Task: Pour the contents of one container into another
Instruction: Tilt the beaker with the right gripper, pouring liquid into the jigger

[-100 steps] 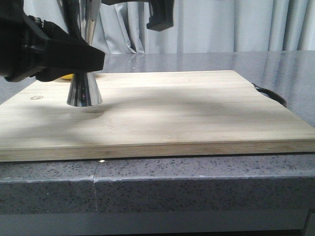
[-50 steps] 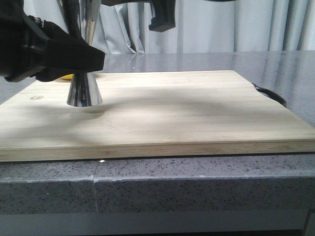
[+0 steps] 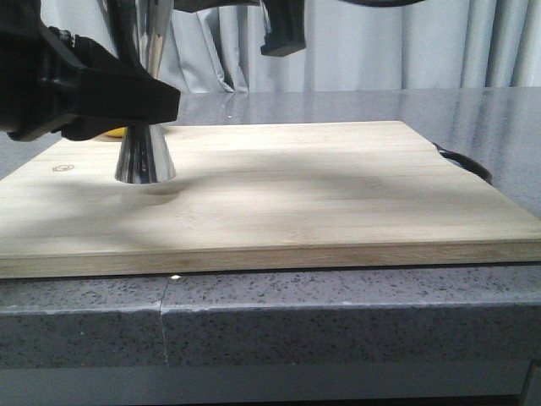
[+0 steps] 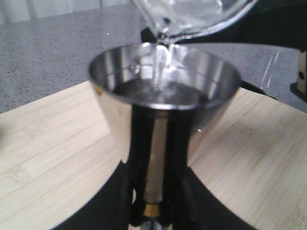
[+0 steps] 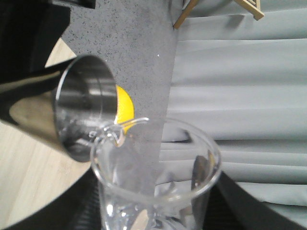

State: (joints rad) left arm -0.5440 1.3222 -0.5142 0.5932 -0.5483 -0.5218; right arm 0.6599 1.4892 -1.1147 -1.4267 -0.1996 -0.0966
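Observation:
The steel jigger (image 3: 145, 157) stands upright on the wooden board (image 3: 338, 194) at the left. My left gripper (image 3: 148, 106) is shut on its narrow gold-tinted waist, and in the left wrist view the left gripper (image 4: 154, 158) has a black finger on either side of the stem. The jigger's upper cup (image 4: 163, 91) holds clear liquid. The glass beaker (image 4: 192, 14) is tipped above the cup, and a thin clear stream runs from its spout into it. My right gripper (image 5: 153, 211) is shut on the beaker (image 5: 158, 177), spout over the jigger (image 5: 81, 115). In the front view only one right finger (image 3: 281, 30) shows.
A yellow object (image 5: 123, 108) lies at the back edge of the wooden board behind the jigger, also glimpsed as a yellow object (image 3: 110, 133) under my left arm. A black handle (image 3: 465, 161) sticks out at the board's right edge. Grey curtains hang behind the counter.
The right gripper's finger has shifted slightly to the right at the top of the front view. The jigger and left gripper have not moved.

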